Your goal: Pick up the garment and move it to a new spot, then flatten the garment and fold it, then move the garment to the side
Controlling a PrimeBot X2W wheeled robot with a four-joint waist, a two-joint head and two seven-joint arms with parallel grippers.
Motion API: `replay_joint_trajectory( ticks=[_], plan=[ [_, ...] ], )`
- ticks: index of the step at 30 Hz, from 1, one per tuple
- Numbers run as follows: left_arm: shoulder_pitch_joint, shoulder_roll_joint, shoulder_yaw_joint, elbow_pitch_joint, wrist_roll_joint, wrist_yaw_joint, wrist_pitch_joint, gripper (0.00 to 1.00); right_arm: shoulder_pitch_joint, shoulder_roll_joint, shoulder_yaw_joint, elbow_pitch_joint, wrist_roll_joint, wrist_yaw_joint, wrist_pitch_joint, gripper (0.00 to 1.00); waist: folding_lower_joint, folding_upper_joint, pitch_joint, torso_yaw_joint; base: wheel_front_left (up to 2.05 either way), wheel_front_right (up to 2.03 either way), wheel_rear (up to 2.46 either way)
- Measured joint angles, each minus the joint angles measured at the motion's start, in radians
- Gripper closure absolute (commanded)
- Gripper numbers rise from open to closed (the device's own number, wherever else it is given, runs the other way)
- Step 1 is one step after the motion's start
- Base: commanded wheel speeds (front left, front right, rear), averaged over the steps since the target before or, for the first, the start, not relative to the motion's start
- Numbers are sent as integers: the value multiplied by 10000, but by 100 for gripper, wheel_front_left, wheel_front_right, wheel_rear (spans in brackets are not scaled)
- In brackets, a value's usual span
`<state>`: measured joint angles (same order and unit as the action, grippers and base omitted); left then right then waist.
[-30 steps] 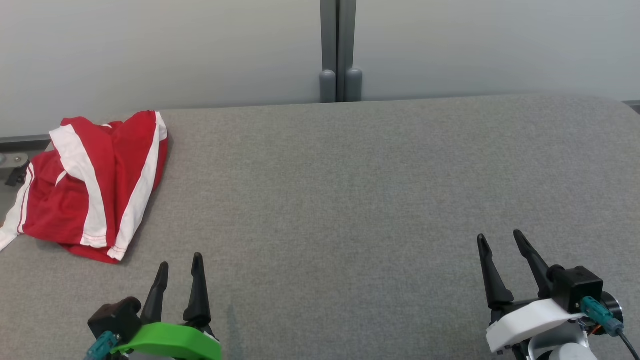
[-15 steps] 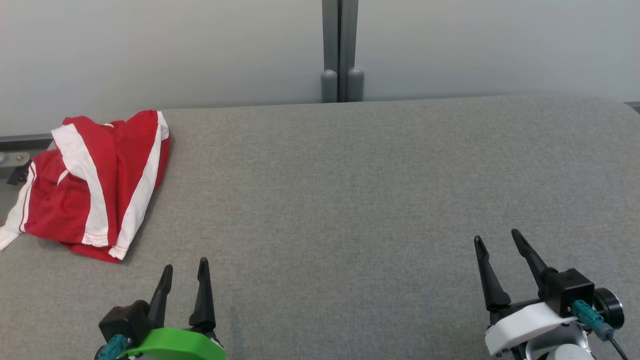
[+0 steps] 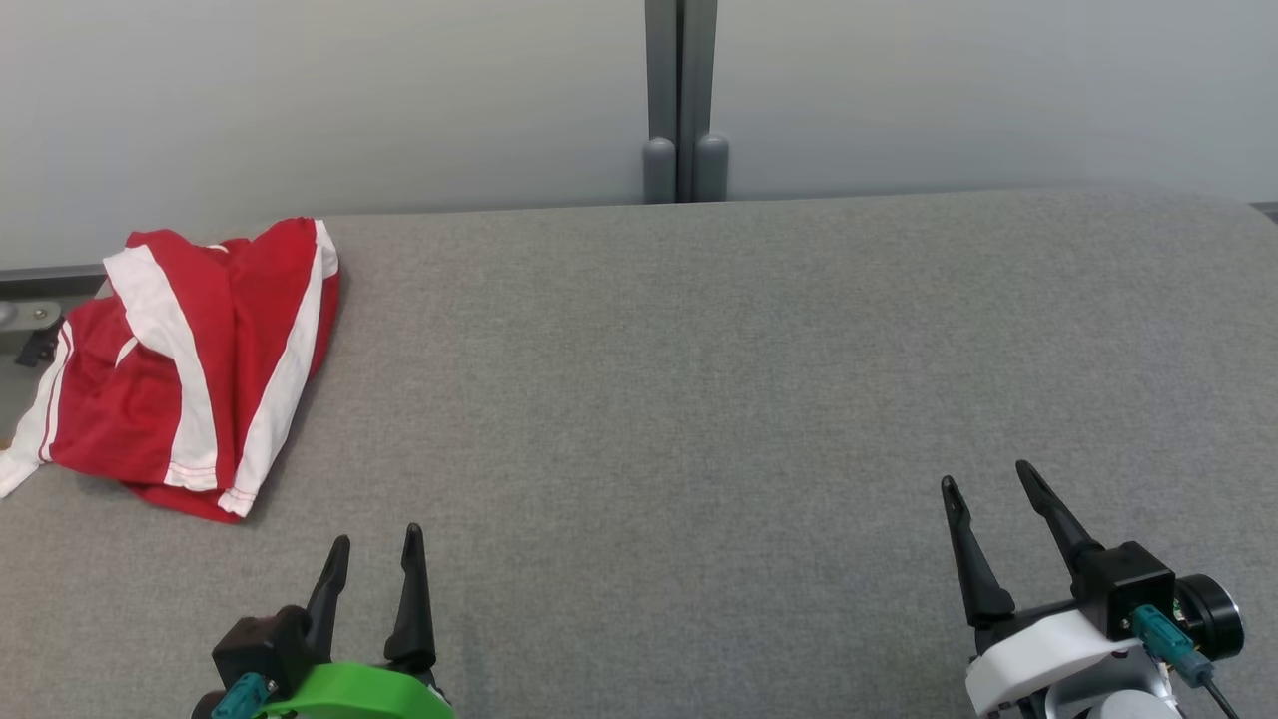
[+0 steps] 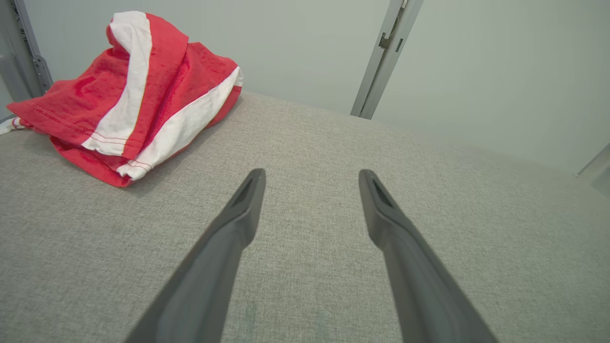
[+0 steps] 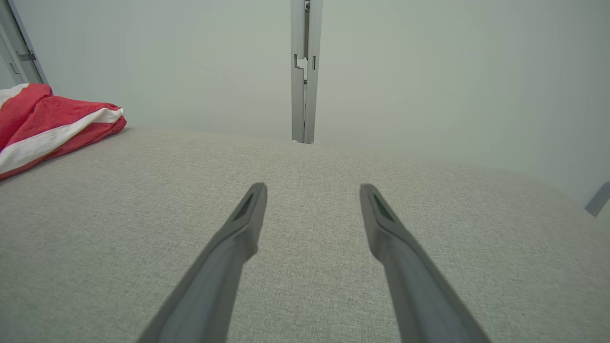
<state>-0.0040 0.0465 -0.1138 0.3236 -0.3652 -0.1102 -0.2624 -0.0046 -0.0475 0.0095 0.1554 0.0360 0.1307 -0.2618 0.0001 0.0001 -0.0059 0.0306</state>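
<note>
Beyond left pincer (image 3: 377, 534), garment (image 3: 190, 369), apart, perhaps folded

the garment (image 3: 180, 369) runs off the head view's left edge.

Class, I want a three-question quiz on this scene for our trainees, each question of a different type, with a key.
1. True or false: the red and white garment lies bunched at the left end of the grey table, with nothing gripping it.
2. Multiple choice: the left tool is A) shut on cloth, B) open and empty, C) pressing the garment flat.
3. Fill in: the garment lies nearer the ____ tool than the right tool.
Key: 1 true; 2 B; 3 left.
</note>
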Motion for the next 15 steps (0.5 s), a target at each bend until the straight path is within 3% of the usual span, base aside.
replay_joint_trajectory(
  ticks=[15],
  plan=[
    [8,0,54,67,-2,-33,0,0,-2,-2,-38,121,265,0,0,0,0,0,50,19,0,0,0]
  ],
)
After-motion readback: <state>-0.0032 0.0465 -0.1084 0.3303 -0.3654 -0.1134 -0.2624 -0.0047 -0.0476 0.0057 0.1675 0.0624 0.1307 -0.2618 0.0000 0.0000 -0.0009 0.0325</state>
